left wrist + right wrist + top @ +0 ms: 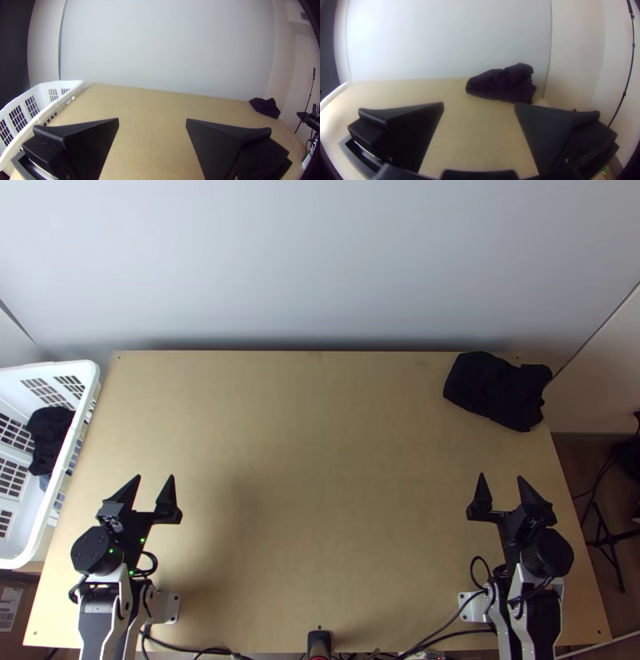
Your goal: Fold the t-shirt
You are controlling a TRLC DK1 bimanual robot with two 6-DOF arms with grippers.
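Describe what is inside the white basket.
A bunched dark cloth lies in the white basket, a little grey-blue material showing beside it. Whatever lies under the dark cloth is covered.

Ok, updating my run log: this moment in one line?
cloth: bunched, far right corner of table | left gripper: open, empty | right gripper: open, empty
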